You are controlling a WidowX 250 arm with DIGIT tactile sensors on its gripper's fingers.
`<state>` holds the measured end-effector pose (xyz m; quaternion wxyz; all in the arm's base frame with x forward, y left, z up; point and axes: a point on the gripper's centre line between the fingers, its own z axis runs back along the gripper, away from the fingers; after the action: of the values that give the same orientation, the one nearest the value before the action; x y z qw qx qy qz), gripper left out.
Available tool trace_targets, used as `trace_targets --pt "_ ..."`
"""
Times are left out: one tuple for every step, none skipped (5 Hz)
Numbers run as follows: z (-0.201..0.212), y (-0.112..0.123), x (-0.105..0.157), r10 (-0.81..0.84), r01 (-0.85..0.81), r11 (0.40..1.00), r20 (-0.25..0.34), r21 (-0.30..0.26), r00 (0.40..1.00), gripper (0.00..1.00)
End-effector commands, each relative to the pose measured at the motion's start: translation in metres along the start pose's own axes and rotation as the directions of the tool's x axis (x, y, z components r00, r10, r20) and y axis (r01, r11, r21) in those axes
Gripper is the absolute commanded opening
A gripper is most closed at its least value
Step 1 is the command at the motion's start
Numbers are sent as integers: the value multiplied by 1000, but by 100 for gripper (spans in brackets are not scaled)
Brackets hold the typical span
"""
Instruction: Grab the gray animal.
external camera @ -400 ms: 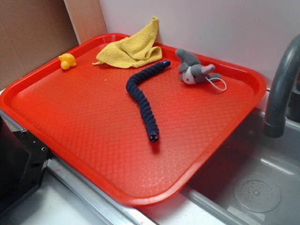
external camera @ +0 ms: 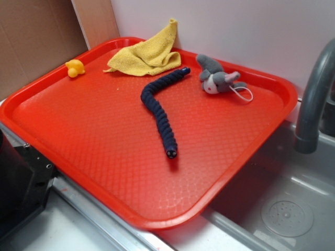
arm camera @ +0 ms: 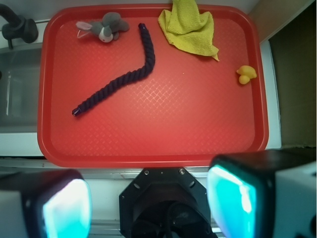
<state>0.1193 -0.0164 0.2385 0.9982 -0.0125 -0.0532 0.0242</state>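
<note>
The gray animal (external camera: 219, 79) lies on its side at the far right of the red tray (external camera: 104, 146), thin white cord loop trailing right, well apart from the gripper (arm camera: 148, 203). The jaws stand wide apart, released and empty, over the tray's near edge. Just left of it is the blue snake (external camera: 159, 111); farther left, yellow cloth (external camera: 149, 52) and duck (external camera: 75, 68).

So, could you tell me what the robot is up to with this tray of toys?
Nothing is being handled yet. The pincer hangs open above the near edge of the red tray, well away from everything on it. The gray animal it is meant to grab lies untouched in the far corner, by the sink side. A dark blue snake, a yellow cloth and a small yellow duck also lie on the tray.
</note>
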Motion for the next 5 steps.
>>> trace_targets --pt "-59 5 94 445 -456 882 112 119 889 100" --pt "-59 5 94 445 -456 882 112 119 889 100" --pt "-59 5 94 445 -456 882 112 119 889 100" --pt "-59 5 94 445 -456 882 112 119 889 100" --pt "-104 -16 120 420 -445 891 215 86 882 100"
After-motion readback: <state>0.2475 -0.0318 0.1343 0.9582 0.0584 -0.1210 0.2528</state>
